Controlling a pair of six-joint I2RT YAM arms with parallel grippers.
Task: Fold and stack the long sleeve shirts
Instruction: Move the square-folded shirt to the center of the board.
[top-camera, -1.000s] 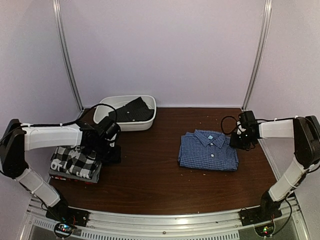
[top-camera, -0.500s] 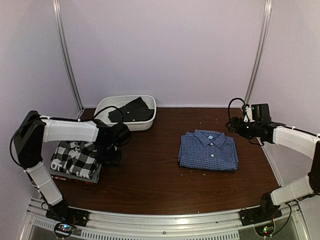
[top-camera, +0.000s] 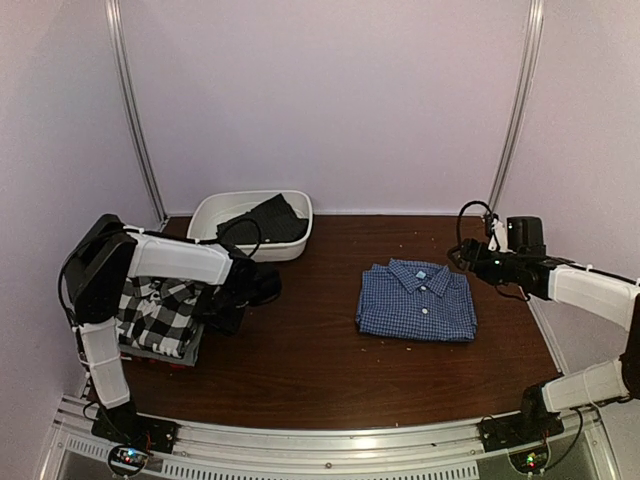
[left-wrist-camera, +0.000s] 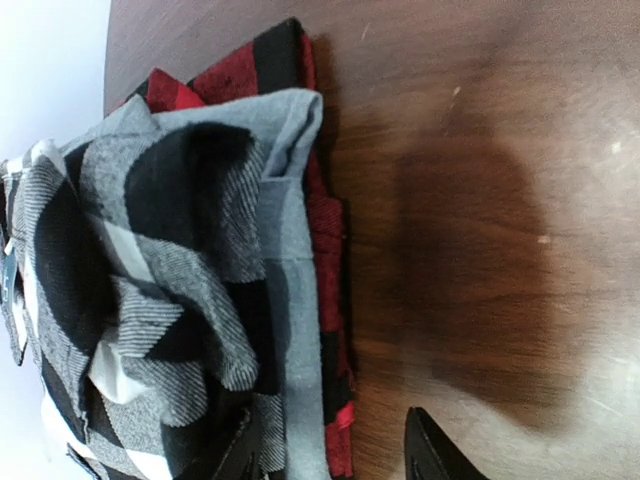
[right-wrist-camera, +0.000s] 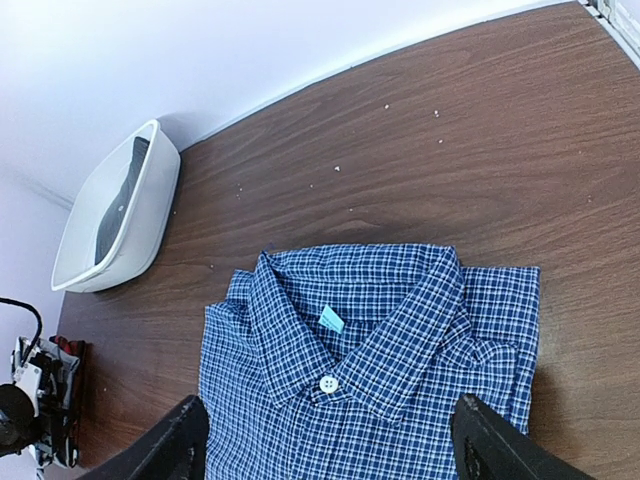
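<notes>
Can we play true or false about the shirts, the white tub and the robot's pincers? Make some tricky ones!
1. The blue check shirt lies folded on the table. True.
2. The right pincer is squeezing that shirt. False: it is open and holds nothing.
3. The white tub has nothing in it. False: a dark cloth lies inside.
4. The black-and-white plaid shirt sits on top of a pile, with a red shirt underneath. True.
</notes>
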